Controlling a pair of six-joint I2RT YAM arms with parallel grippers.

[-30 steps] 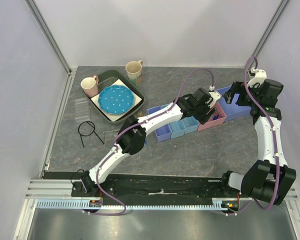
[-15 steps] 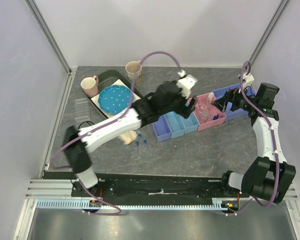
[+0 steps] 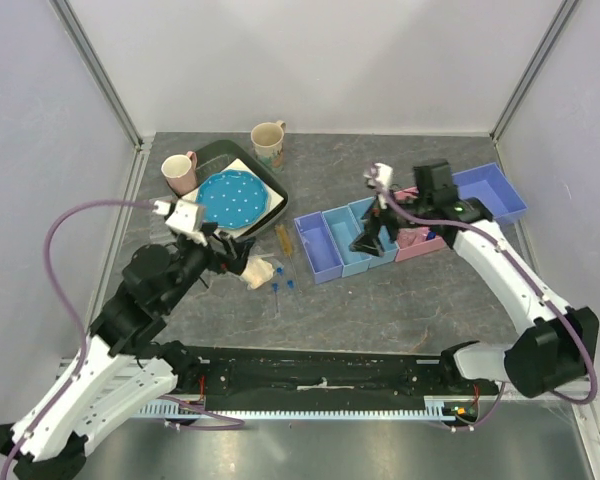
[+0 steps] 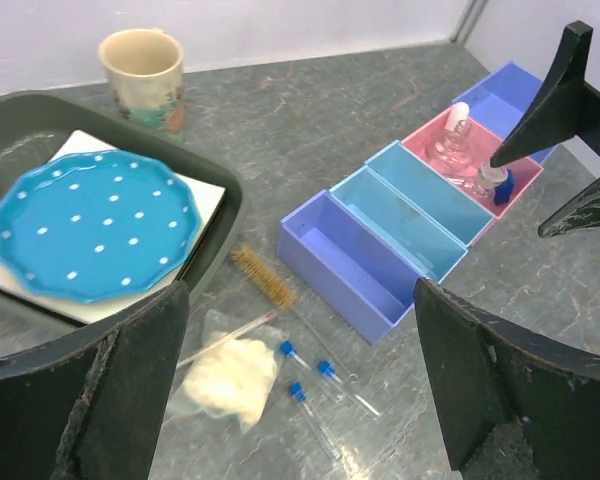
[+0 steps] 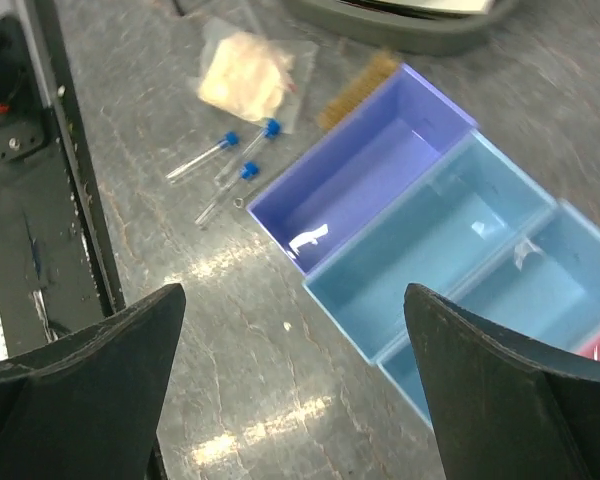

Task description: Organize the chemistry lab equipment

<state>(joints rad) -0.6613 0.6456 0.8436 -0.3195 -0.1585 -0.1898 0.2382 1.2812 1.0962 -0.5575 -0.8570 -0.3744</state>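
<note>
Three blue-capped clear tubes [image 4: 320, 385] [image 3: 285, 287] [image 5: 225, 150] lie on the table beside a whitish bag [image 4: 225, 375] [image 3: 257, 270] [image 5: 242, 75]. A bristle brush [image 4: 260, 275] lies next to the purple bin [image 4: 345, 265]. In the pink bin [image 3: 420, 245] stand a small clear flask with a white stopper [image 4: 450, 140] and a thin cylinder on a blue base [image 4: 495, 180]. My left gripper [image 4: 300, 300] [image 3: 230, 262] hangs open above the bag and tubes, holding nothing. My right gripper [image 5: 295, 300] [image 3: 368, 240] is open and empty over the light blue bins [image 5: 430, 240].
A dark tray [image 3: 212, 155] at the back left holds a blue white-dotted plate [image 3: 232, 198] on a white board. A pink mug [image 3: 179, 172] and a cream mug [image 3: 268, 142] stand beside it. A large blue bin [image 3: 490, 192] sits at the far right.
My left arm has swung back from the pink bin to the left side and its jaws have opened wider. My right arm has moved left from the large blue bin to the light blue bins.
</note>
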